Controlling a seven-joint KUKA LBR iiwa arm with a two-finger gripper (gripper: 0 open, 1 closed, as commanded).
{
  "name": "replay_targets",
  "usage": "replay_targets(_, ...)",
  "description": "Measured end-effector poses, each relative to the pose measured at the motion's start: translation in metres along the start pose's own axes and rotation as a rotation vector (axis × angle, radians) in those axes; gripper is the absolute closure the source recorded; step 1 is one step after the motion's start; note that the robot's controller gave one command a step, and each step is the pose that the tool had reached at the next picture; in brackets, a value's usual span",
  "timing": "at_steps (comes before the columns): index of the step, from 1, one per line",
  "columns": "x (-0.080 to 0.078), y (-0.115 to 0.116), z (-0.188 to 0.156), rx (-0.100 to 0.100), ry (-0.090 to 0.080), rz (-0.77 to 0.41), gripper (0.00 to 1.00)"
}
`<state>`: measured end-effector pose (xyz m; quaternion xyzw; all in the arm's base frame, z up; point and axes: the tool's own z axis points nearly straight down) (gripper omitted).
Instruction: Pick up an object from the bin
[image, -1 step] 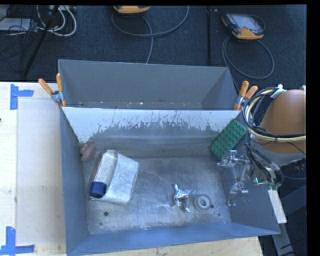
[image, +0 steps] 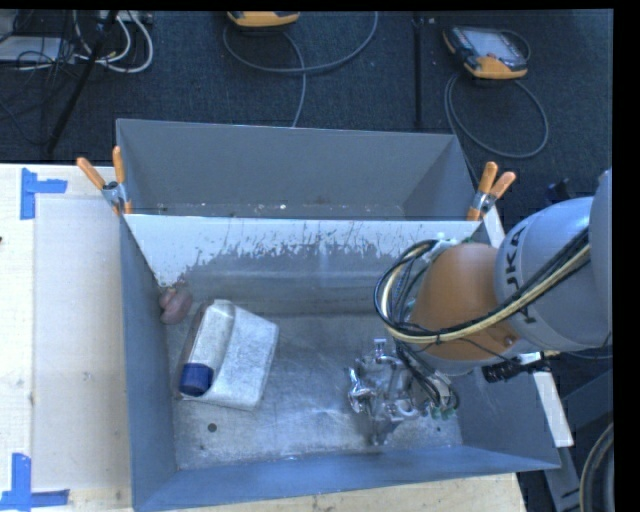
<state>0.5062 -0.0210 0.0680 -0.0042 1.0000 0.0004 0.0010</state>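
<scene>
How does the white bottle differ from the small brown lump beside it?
The white bottle is far bigger than the brown lump. The bottle is flat, boxy and blue-capped; the lump is rounded and plain. The bottle lies out on the floor, the lump by the left wall. Both sit in the left part of the bin, apart from the gripper.

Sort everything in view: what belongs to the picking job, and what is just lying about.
Job: metal gripper; grey metal bin; white blocky thing with blue cap, left; small brownish lump beside it.
Lying about: orange-and-black handheld unit and black cables on the dark floor outside.
</scene>
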Motion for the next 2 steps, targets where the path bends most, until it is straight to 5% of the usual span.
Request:
replay_targets(1,-0.002,-0.002,-0.005,0.001,-0.005,-0.001,1.0)
replay_targets(2,0.007,-0.001,-0.176,0.002,-0.004,-0.263,1.0)
